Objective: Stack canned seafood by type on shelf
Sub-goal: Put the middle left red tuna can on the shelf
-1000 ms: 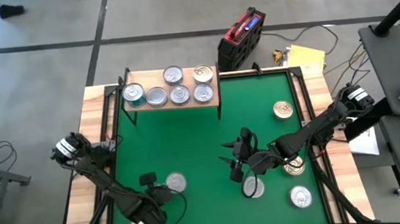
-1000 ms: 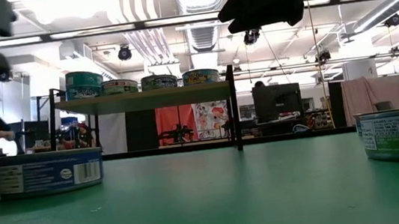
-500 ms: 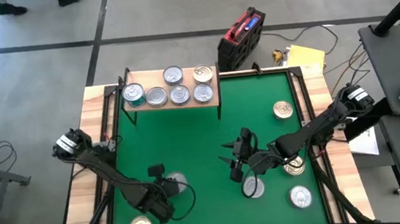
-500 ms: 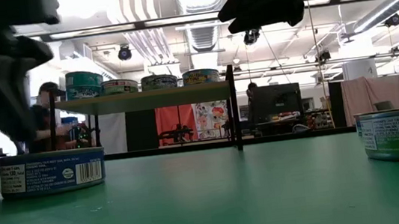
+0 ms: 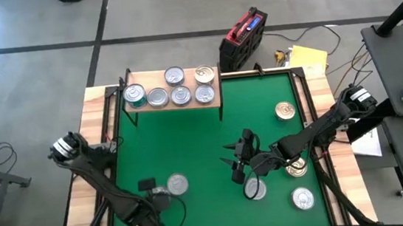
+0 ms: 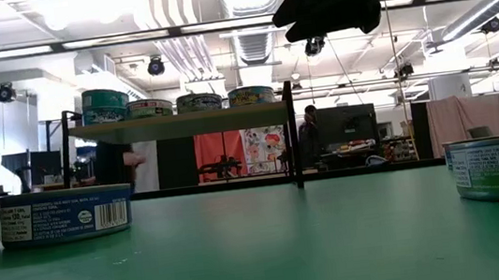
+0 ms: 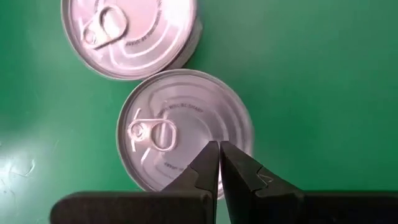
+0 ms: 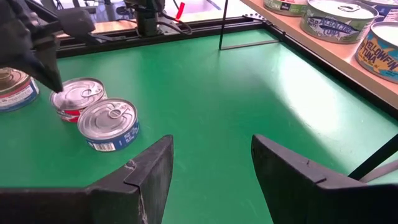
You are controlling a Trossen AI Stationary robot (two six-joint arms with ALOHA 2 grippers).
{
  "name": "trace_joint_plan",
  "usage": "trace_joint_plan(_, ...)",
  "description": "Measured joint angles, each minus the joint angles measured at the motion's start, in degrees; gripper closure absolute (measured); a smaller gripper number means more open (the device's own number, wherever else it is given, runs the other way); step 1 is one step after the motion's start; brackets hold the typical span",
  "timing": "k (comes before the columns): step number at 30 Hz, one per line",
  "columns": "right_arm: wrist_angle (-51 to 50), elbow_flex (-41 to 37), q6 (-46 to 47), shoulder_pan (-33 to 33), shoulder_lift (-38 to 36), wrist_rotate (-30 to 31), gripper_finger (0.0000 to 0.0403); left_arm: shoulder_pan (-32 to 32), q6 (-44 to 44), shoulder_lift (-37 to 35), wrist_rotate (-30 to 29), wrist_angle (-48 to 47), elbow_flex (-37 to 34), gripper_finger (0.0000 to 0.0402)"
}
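High view: open mat [image 5: 204, 139] mid-table.

Shiny metal tins [image 7: 183, 134]; matt green mat [image 5: 204, 142]; light-wood shelf [image 5: 174, 101]

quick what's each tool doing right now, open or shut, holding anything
Left tool: shut, empty, poised over a silver-topped tin near the mat's front left.
Right tool: open, empty, above the green mat.

Grey concrete floor [image 5: 178, 26], white ceiling pipes [image 6: 190, 34] and a red curtain [image 6: 218, 153] beyond the table.
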Motion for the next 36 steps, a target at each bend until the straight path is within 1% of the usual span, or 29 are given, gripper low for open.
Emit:
trace_joint_plan(5,0.02,0.0,-0.08,0.0,0.0,0.0,0.0197,0.37,0.51,2.26,0.06,0.41,-0.49,0.0402)
trace_joint_plan(11,0.02,0.0,-0.11,0.0,0.0,-0.02,0.0197,0.71,5.1,3.58,-0.61,3.78,-0.34,0.0402)
trace_joint_plan(14,0.04,0.0,-0.11,0.0,0.0,-0.04,0.0197,1.24,6.96,3.58,-2.64,7.07,-0.38,0.0402)
trace_joint_plan(19,0.07,0.0,-0.11,0.0,0.0,-0.1,0.0197,3.52,11.91,3.69,-5.12,9.84,-0.49,0.0402)
trace_joint_plan(22,0.07,0.0,-0.11,0.0,0.0,-0.18,0.0197,5.51,15.53,3.76,-6.75,10.61,-0.6,0.0402)
trace_joint_plan(27,0.07,0.0,0.05,0.0,0.0,-0.26,0.0197,9.57,24.35,3.82,-7.1,16.41,-0.6,0.0402)
trace_joint_plan(30,0.04,0.0,2.6,0.0,0.0,-0.26,0.0197,11.46,29.73,4.03,-7.18,19.96,-0.6,0.0402)
trace_joint_plan(31,-0.02,0.0,4.77,0.0,0.0,-0.39,0.0197,11.89,31.14,4.04,-7.18,20.87,-0.6,0.0402)
trace_joint_plan(33,-0.65,-0.01,11.55,-0.01,0.0,-2.63,0.0197,12.11,32.56,3.98,-7.36,21.32,-0.58,0.0402)
trace_joint_plan(36,-1.49,-0.34,16.94,-0.39,0.0,-10.52,0.0197,11.35,32.19,3.29,-7.32,18.6,0.16,0.0402)
